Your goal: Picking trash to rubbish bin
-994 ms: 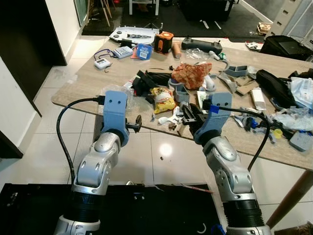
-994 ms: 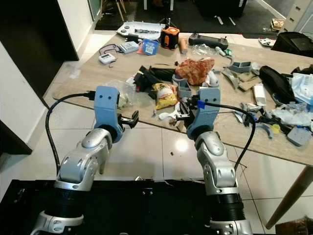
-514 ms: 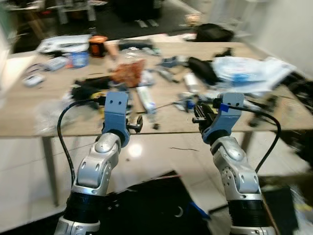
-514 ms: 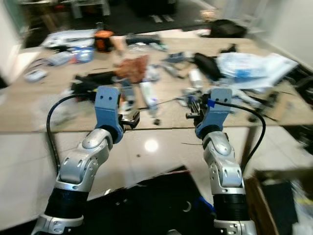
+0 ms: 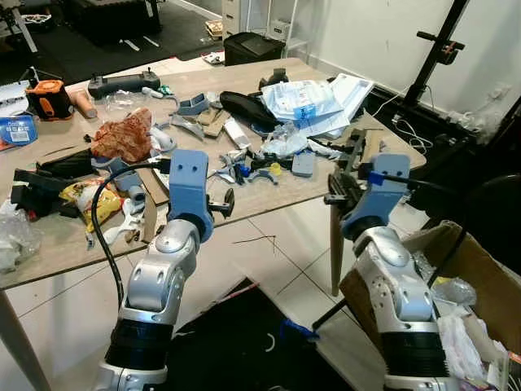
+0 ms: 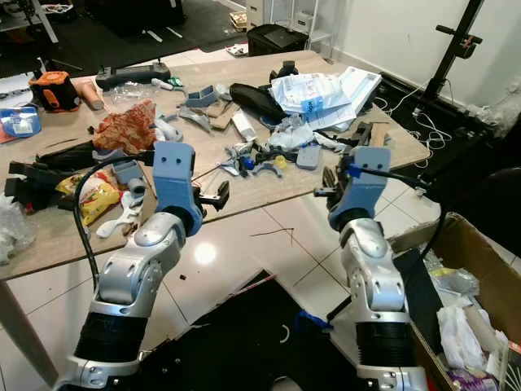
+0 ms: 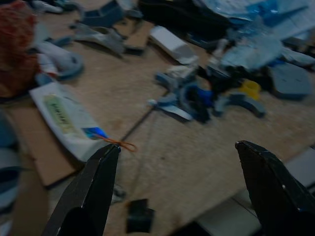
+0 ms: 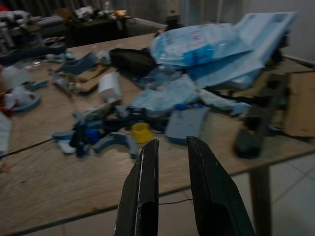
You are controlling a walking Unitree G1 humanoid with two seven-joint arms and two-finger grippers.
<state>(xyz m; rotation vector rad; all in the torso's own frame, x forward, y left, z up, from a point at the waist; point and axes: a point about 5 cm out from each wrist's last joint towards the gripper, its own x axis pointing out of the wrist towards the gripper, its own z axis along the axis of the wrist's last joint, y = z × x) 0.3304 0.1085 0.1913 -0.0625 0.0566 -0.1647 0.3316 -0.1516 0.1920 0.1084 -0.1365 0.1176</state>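
1. The left gripper [image 7: 179, 189] is raised in front of the wooden table [image 5: 57, 244], near its front edge, with its 2 black fingers [image 7: 93, 191] spread wide apart and holding nothing.
2. The right gripper [image 8: 172, 191] is raised at the table's front edge, short of its right corner; its 2 fingers [image 8: 142, 196] stand close together with a narrow gap between them, and nothing is gripped.
3. The table is covered in clutter: a crumpled red-brown wrapper [image 5: 122, 137] toward the left, a yellow snack packet [image 5: 81, 199] nearer the front edge, and a white packet [image 7: 66, 120] lying flat on a piece of cardboard.
4. Near the table's middle sits a tangle of blue and grey plastic parts with a small yellow cap [image 8: 141, 132] among them.
5. A black pouch [image 5: 248, 110] lies further back, with a pile of clear and blue plastic bags [image 5: 313, 102] just beside it toward the right end.
6. An orange and black device [image 5: 45, 98] stands at the far left corner, near a black controller [image 5: 130, 81].
7. A cardboard box [image 5: 468, 269] holding crumpled trash stands on the floor at the robot's right, close to the table.
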